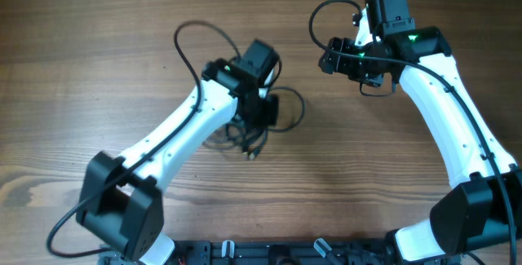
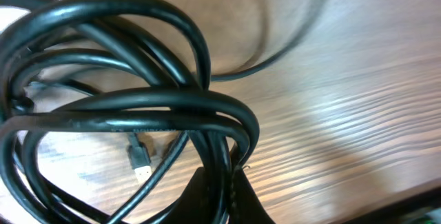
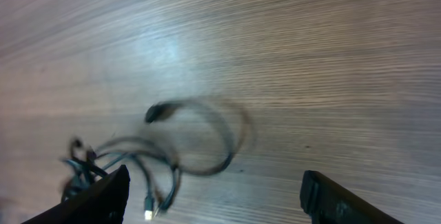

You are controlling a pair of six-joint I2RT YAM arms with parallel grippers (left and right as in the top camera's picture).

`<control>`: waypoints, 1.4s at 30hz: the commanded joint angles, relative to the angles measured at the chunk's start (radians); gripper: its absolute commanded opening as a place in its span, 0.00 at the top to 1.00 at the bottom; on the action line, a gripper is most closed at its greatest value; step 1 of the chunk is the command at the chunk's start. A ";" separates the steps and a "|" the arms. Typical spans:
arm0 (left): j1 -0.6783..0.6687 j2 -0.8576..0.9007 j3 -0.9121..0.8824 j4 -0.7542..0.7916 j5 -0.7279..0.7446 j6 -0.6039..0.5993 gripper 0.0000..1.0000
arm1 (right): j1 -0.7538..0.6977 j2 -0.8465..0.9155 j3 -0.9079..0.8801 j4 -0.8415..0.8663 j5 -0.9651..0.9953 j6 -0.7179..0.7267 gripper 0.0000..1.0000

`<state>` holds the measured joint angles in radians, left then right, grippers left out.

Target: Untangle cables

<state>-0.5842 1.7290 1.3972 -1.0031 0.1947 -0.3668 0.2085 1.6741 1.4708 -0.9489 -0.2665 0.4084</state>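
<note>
The cables [image 1: 245, 139] hang in a small black tangle over the table's middle, with one loop [image 1: 292, 108] spreading right and a light plug tip [image 1: 251, 157] at the front. My left gripper [image 1: 259, 120] is holding up the tangle. In the left wrist view its fingers [image 2: 222, 193] are shut on two or more strands of the looped cables [image 2: 138, 107], and a plug with a light tip [image 2: 141, 165] hangs above the wood. My right gripper [image 1: 347, 63] is open and empty, well right of the tangle. Its fingers [image 3: 220, 207] are wide apart, with the blurred cables [image 3: 179, 148] ahead at the left.
Thicker black arm cables loop above the left arm [image 1: 196, 37] and beside the right wrist [image 1: 322, 16]. The wooden table [image 1: 98, 69] is bare to the left and between the arms. A black rail [image 1: 269, 253] runs along the front edge.
</note>
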 commanded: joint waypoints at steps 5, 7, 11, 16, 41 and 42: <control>0.040 -0.093 0.148 0.086 0.157 -0.061 0.89 | 0.003 0.003 0.009 0.087 -0.334 -0.122 0.19; 0.072 -0.093 0.148 0.114 0.281 -0.060 0.90 | 0.003 0.003 0.009 0.109 -0.343 -0.125 0.19; 0.121 -0.093 0.148 0.086 0.366 -0.061 0.91 | 0.002 0.003 0.010 0.143 -0.456 -0.258 0.19; 0.126 -0.093 0.148 0.115 0.423 -0.099 0.91 | 0.003 0.003 0.010 0.171 -0.549 -0.304 0.16; 0.124 -0.093 0.148 0.177 0.512 -0.117 0.92 | 0.084 0.004 0.010 0.251 -0.182 0.015 0.74; 0.123 -0.093 0.148 0.177 0.512 -0.113 0.92 | 0.084 0.004 0.010 0.257 -0.166 0.035 0.76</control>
<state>-0.4625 1.6527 1.5257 -0.8360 0.6781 -0.4850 0.2947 1.6737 1.4708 -0.7036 -0.5510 0.3603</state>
